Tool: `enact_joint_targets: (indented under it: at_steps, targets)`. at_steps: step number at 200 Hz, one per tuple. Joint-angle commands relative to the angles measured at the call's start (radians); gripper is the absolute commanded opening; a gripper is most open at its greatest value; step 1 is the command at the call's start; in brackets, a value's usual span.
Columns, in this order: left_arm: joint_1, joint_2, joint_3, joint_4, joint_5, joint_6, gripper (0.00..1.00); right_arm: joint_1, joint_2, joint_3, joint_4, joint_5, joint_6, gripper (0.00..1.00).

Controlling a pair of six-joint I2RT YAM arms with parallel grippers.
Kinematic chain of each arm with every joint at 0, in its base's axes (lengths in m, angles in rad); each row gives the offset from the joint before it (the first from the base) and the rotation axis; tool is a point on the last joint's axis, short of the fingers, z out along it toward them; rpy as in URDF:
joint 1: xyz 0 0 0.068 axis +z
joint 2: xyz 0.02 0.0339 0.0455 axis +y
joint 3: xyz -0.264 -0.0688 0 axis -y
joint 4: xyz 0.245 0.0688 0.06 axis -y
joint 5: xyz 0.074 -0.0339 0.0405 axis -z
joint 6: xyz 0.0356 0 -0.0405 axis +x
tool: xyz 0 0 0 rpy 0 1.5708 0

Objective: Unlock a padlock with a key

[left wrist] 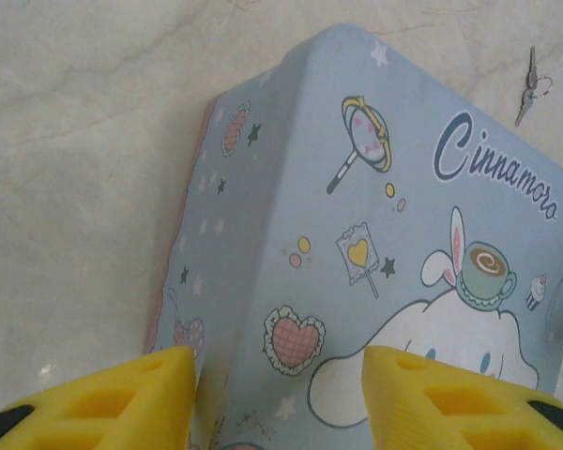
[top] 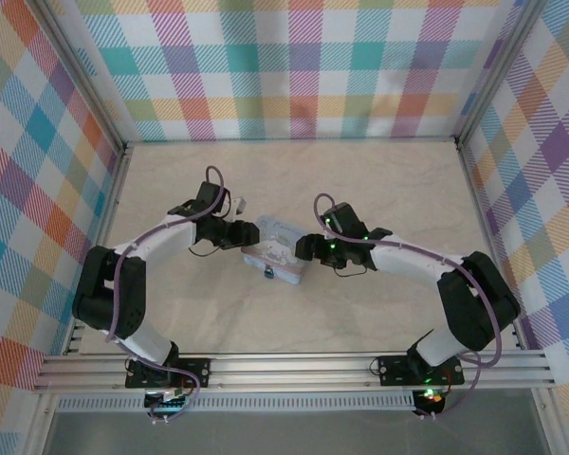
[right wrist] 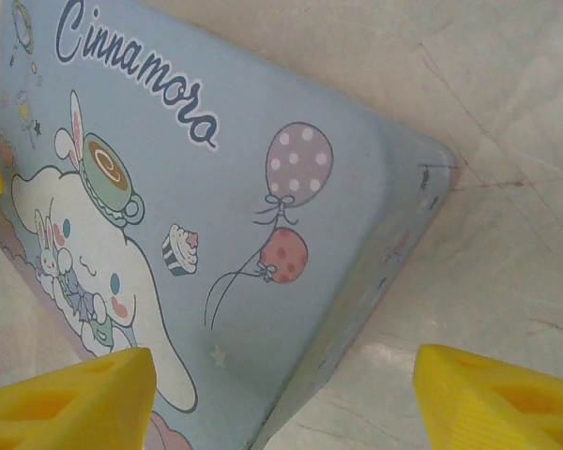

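The padlock [top: 267, 272] is seen from above as a tiny dark, bluish speck set against the near edge of the pale blue tin [top: 277, 248], in the middle of the counter [top: 360, 180]. Its shackle is too small to be made out. It is placed between the two sets of fingers, slightly nearer than both, and appears to be touched by neither. The key [left wrist: 529, 84] is shown in the left wrist view as a thin dark metal sliver on a small ring. It is laid flat on the counter past the tin's corner, well apart from the left fingers [left wrist: 103, 403]. On the tin's lid the letters "Cinnamoro" can be read in dark blue script, above a white cartoon dog with a cup on its head. Balloons, a cupcake, hearts and stars are drawn around it. The left fingers are held spread, with the tin's left end between them. The right fingers [right wrist: 497, 398] are likewise parted widely about the tin's right corner, and both pairs are released.
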Motion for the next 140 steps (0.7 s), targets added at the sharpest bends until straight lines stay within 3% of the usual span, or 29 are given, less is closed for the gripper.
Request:
enact_joint_targets:
  at_steps: [1, 66, 100, 140]
  targets:
    - [0.0, -0.043, -0.04, 0.065, 0.043, -0.061, 0.49, -0.004, -0.028, -0.006, -0.029, -0.011, 0.024, 0.68]
    - [-0.067, -0.056, -0.1, 0.175, 0.06, -0.151, 0.45, -0.066, 0.063, 0.065, -0.048, -0.034, 0.045, 0.5]
    - [-0.114, -0.04, -0.105, 0.246, 0.027, -0.224, 0.37, -0.102, 0.109, 0.113, -0.072, -0.033, 0.015, 0.48]
    - [-0.146, -0.014, -0.092, 0.322, -0.017, -0.285, 0.37, -0.15, 0.162, 0.185, -0.1, -0.018, -0.037, 0.48]
